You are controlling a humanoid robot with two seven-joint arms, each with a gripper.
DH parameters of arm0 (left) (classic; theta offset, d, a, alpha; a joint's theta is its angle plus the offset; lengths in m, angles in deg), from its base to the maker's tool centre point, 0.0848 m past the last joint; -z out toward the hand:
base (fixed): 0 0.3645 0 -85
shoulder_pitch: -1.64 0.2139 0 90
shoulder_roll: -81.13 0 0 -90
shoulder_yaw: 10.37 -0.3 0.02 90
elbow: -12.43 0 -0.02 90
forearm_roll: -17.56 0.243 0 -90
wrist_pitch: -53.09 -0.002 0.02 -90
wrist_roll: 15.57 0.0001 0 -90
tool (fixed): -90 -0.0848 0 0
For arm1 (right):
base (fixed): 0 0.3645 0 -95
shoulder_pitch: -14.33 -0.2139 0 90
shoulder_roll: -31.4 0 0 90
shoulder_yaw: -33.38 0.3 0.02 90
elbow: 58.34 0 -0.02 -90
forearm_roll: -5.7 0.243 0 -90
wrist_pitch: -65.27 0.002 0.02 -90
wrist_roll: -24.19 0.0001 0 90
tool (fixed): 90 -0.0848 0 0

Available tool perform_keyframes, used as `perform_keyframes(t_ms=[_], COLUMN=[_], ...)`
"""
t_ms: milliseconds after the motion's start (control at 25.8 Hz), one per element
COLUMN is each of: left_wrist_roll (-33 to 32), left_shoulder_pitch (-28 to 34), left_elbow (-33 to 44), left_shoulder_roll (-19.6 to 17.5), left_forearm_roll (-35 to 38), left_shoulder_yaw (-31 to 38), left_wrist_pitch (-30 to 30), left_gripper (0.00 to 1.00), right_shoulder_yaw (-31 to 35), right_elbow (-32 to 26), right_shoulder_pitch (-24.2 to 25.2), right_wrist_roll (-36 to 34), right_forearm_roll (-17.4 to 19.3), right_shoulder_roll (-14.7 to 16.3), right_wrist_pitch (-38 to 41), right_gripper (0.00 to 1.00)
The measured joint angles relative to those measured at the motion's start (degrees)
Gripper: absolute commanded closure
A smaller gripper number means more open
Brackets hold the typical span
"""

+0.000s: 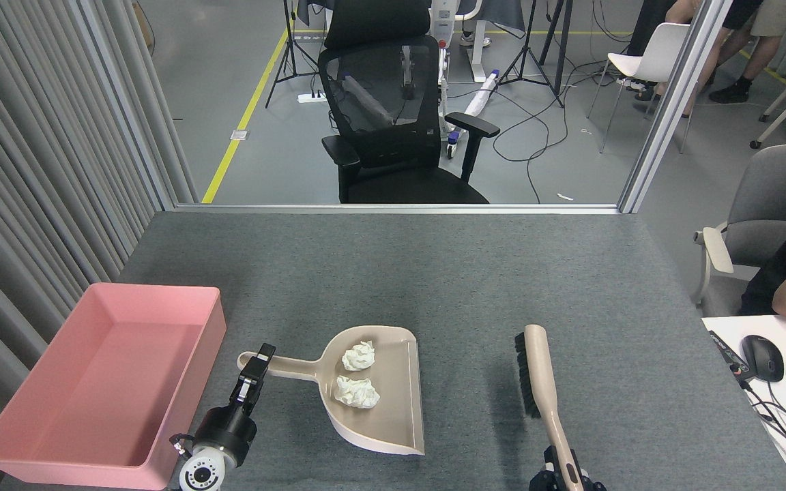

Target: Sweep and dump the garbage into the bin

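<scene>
Left gripper (pixel 257 363) on dustpan (pixel 379 395) handle (right gripper (pixel 565 472) gripping brush (pixel 540 382))

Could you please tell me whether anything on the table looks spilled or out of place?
Nothing stands out. Both crumpled white paper wads lie inside the beige plastic dustpan, none spilled on the grey table; the pink plastic tray sits upright.
</scene>
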Motion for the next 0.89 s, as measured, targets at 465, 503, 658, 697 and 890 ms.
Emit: perform_keyframes(t_ms=[465, 503, 658, 697, 890], left_wrist_roll=[-0.31, -0.4, -1.93, -2.34, -4.47], left_shoulder_pitch=[-0.51, -0.51, -0.51, -0.51, -0.5], left_elbow=[2.46, 2.8, 6.37, 7.73, 14.05], left_shoulder_roll=[-0.23, -0.26, -0.43, -0.47, -0.71], left_forearm_roll=[-4.01, -4.13, -4.41, -4.44, -4.65], left_shoulder_yaw=[-0.01, -0.01, -0.06, -0.11, -0.24], left_wrist_pitch=[-1.99, -2.29, -4.71, -5.75, -11.47], left_gripper=[0.82, 0.82, 0.82, 0.82, 0.82], right_shoulder_yaw=[2.76, 3.17, 4.32, 4.46, 4.63], right_elbow=[0.5, 0.51, 0.43, 0.36, 0.12], right_shoulder_pitch=[0.55, 0.59, 0.65, 0.65, 0.24], right_wrist_roll=[0.49, 0.49, 0.5, 0.51, 0.69], right_forearm_roll=[1.13, 1.15, 1.19, 1.23, 2.67], right_shoulder_roll=[1.17, 1.17, 0.87, 0.76, 0.25], right_wrist_pitch=[1.19, 1.6, 3.32, 3.54, 3.97], right_gripper=[0.02, 0.02, 0.02, 0.02, 0.02])
